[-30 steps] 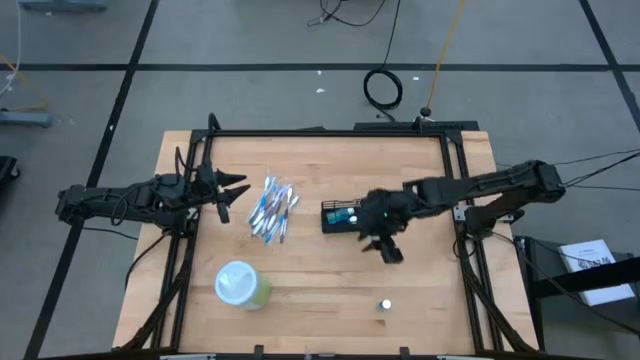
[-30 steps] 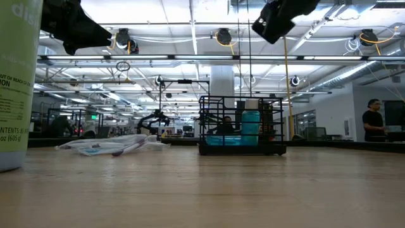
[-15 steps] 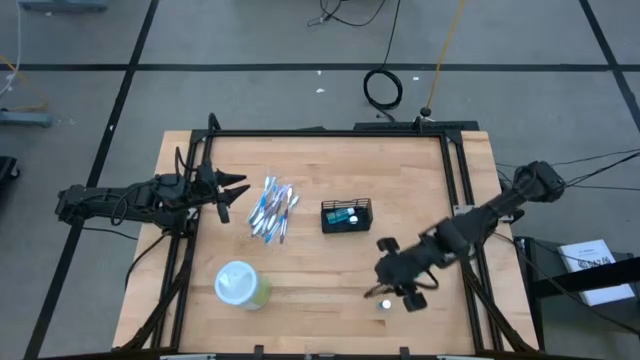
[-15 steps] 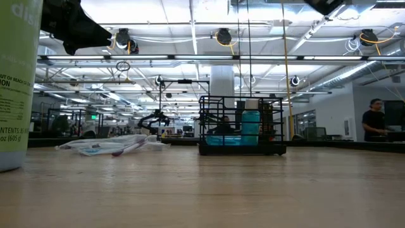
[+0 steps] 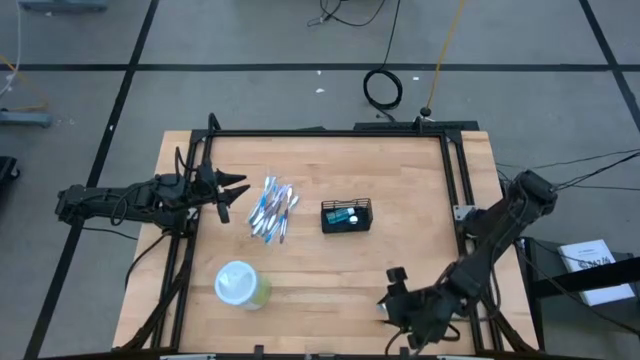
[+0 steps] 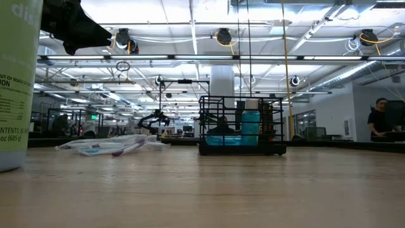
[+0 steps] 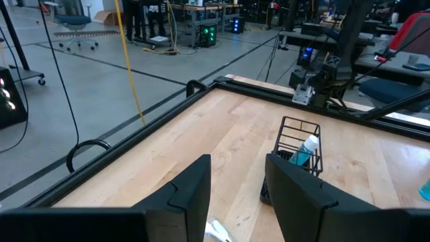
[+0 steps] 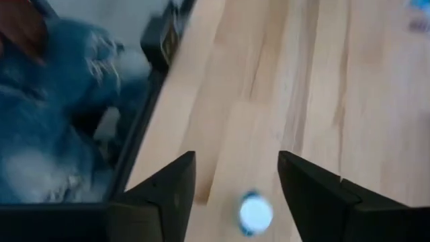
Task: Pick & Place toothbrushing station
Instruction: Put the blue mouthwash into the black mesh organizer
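The small black wire-mesh caddy [image 5: 346, 216] sits mid-frame on the wooden counter [image 5: 320, 270] in the high view. The low view reveals its upright teal bottle [image 6: 250, 125]. The right gripper [image 8: 236, 176], fingers apart, hovers over a small white round object [image 8: 256, 212] at the lower-right edge. The left gripper [image 7: 238, 176], fingers apart, waits centre-left.

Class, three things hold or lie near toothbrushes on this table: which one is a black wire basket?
The toothbrushing station, mid-table: dark open mesh, blue items inside. The pale-green canister is solid and round; the toothbrush pile lies loose.
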`<act>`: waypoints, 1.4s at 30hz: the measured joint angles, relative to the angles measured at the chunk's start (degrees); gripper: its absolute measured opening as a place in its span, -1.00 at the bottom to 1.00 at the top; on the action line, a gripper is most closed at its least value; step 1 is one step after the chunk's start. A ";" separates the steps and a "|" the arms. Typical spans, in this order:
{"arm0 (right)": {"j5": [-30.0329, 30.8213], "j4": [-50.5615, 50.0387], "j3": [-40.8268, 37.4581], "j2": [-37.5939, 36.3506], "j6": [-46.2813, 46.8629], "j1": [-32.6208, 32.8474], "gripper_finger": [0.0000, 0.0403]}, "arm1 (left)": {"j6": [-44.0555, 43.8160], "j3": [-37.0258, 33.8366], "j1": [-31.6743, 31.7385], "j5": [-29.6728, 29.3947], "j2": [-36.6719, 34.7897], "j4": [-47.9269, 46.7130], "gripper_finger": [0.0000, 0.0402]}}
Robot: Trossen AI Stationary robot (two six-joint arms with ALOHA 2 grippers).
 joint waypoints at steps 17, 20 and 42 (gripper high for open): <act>1.77 -5.08 -0.04 7.29 3.61 -0.66 -0.02 | 0.01 0.00 0.00 0.00 0.02 0.01 -0.26; 1.74 -5.27 -0.04 7.34 3.68 -1.10 -0.03 | 0.02 0.00 0.01 0.00 0.00 0.01 -0.26; -3.15 -3.31 -4.62 7.30 6.93 -1.53 -0.03 | 0.00 0.00 0.01 0.00 0.01 0.02 -0.25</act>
